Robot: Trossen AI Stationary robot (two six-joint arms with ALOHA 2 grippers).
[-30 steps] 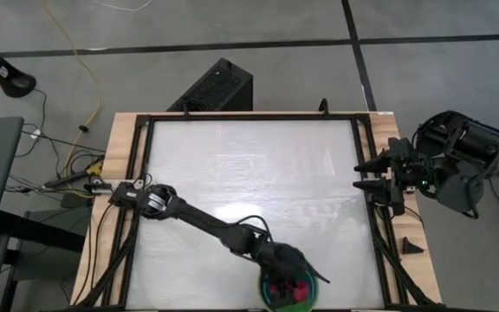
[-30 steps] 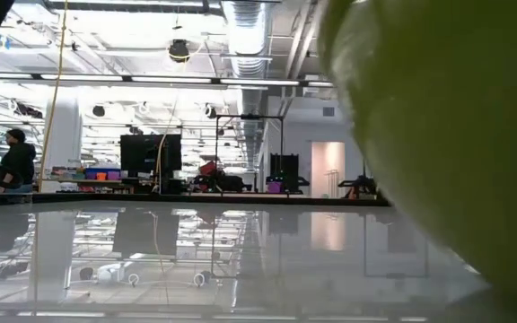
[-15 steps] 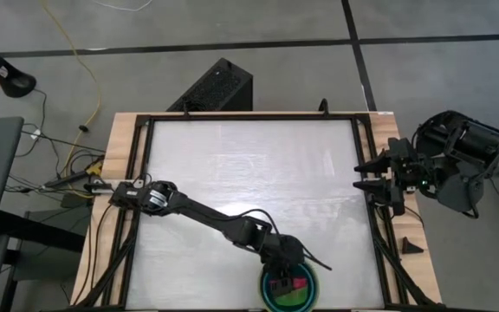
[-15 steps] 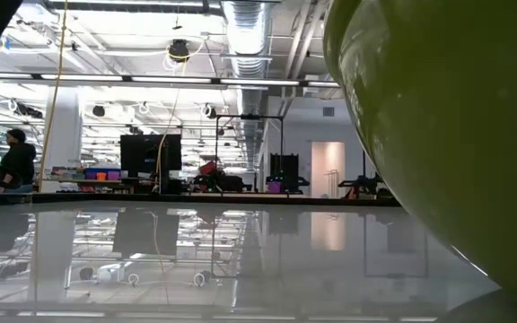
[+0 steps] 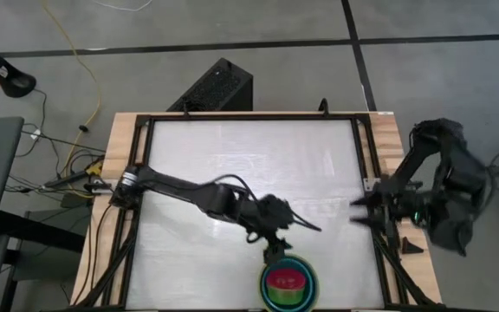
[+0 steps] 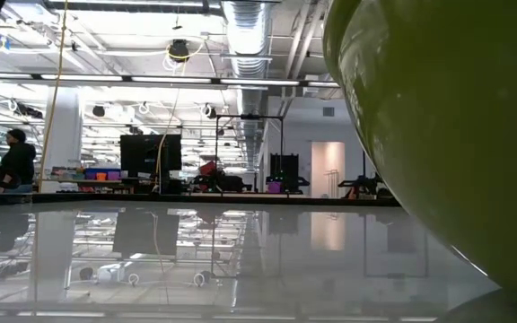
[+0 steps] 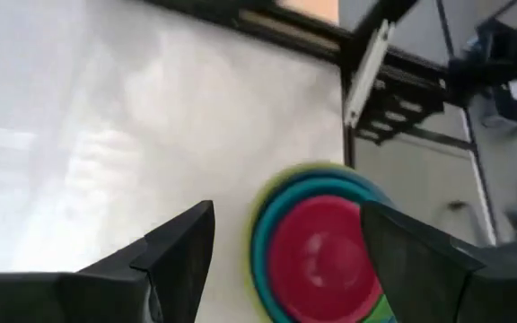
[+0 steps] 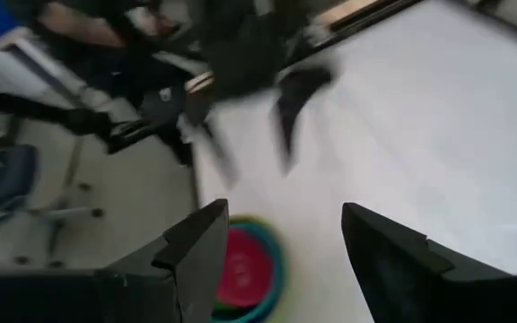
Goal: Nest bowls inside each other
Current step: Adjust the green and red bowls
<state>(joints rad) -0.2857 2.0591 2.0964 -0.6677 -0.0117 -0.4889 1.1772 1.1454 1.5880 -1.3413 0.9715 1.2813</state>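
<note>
Bowls (image 5: 289, 287) sit as one stack at the near edge of the worktop (image 5: 249, 173), right of centre. Pink bowl on top, teal rim around it, lime green outermost. Blue and small green ones not separable from above.

Left tool (image 5: 277, 245) hangs just beside the stack, on its far side, apart from it. Fingers spread, holding nothing. Left wrist view confirms this: both fingers wide, pink bowl (image 7: 323, 257) and its rings showing between them, no contact.

Right tool (image 5: 364, 212) at the right rail of the worktop, well apart from the stack. Fingers spread, empty. Its wrist view catches the stack (image 8: 245, 269) far off.

Low view blocked on its right side by the green bowl wall (image 6: 447, 135), very close to that camera. A person (image 6: 14, 161) stands in the room behind.

Judgement: nesting looks done or nearly so.

Risks from here:
- Stack sits close to the worktop's near edge. A nudge from the left tool or its arm could push it over the edge.
- Light plastic on a glossy surface, so likely to slide at a touch.
- A spread finger could hook the outer rim while the arm moves and tip the stack.
- Cannot tell whether the inner bowls are seated level. A tilted one could pop out if jolted.
</note>
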